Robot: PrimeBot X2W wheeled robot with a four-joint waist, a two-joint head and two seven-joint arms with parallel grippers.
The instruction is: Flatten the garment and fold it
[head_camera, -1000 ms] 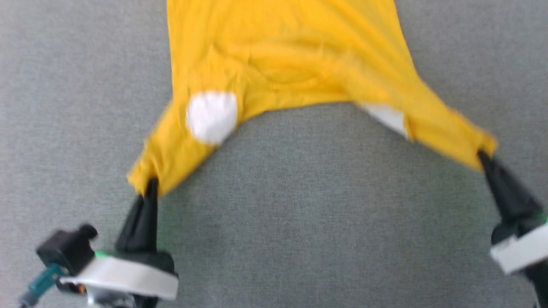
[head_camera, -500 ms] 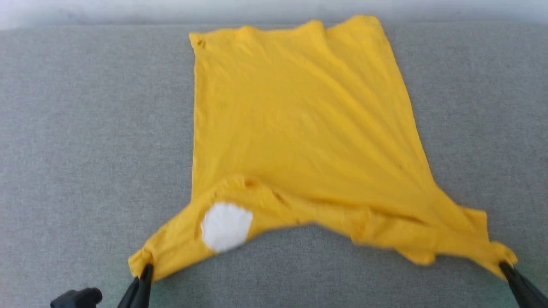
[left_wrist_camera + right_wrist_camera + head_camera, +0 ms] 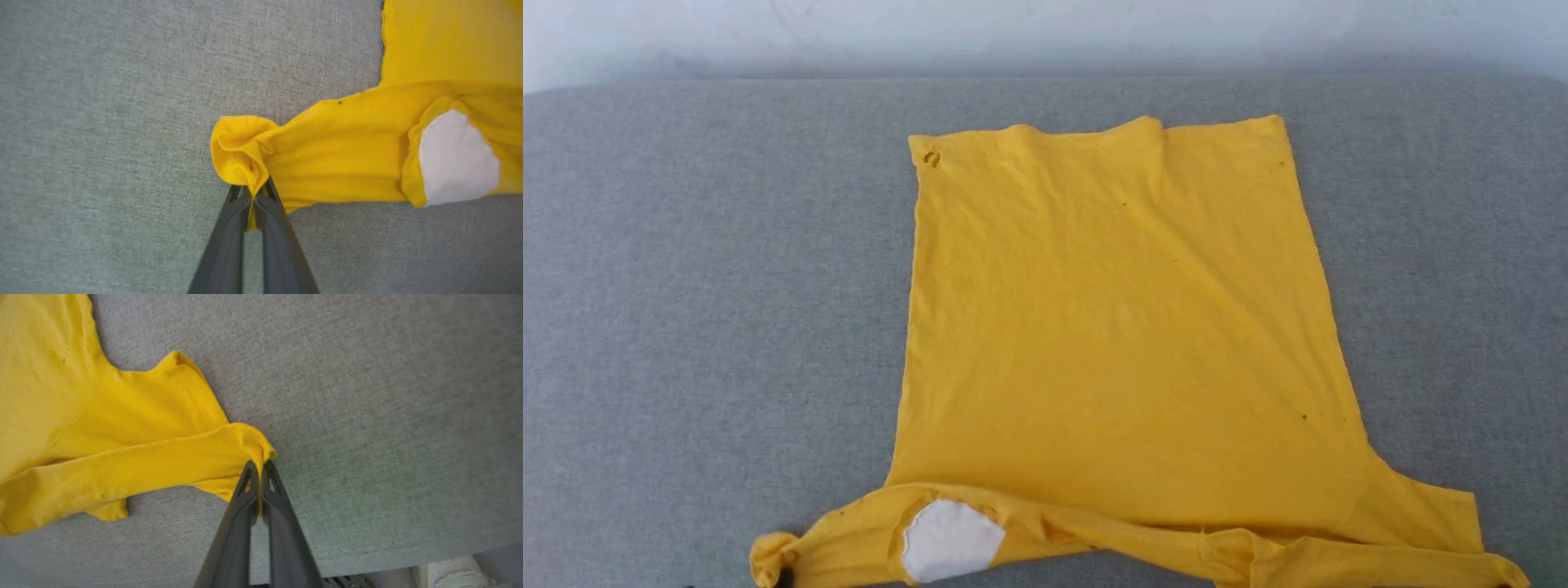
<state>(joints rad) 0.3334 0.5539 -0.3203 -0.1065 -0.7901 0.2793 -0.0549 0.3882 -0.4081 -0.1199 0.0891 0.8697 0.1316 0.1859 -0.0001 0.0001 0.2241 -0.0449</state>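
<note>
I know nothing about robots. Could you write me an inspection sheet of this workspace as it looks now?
Surface: grey fabric top, smooth.
Job's things: yellow T-shirt lying mostly flat, near edge bunched, white patch showing there.
Clutter: nothing seen.
Grippers: left gripper shut on the shirt's near left corner; right gripper shut on its near right corner.
Cables: nothing seen.
Surroundings: pale wall behind; white shoe below the surface's edge.

The shirt point(image 3: 1119, 327) is showing soft matt cloth with a smoother white patch point(image 3: 952, 541), the table point(image 3: 711, 286) is wearing rough grey fabric, and the left gripper point(image 3: 255, 188) and right gripper point(image 3: 259, 466) are looking like matt plastic.
</note>
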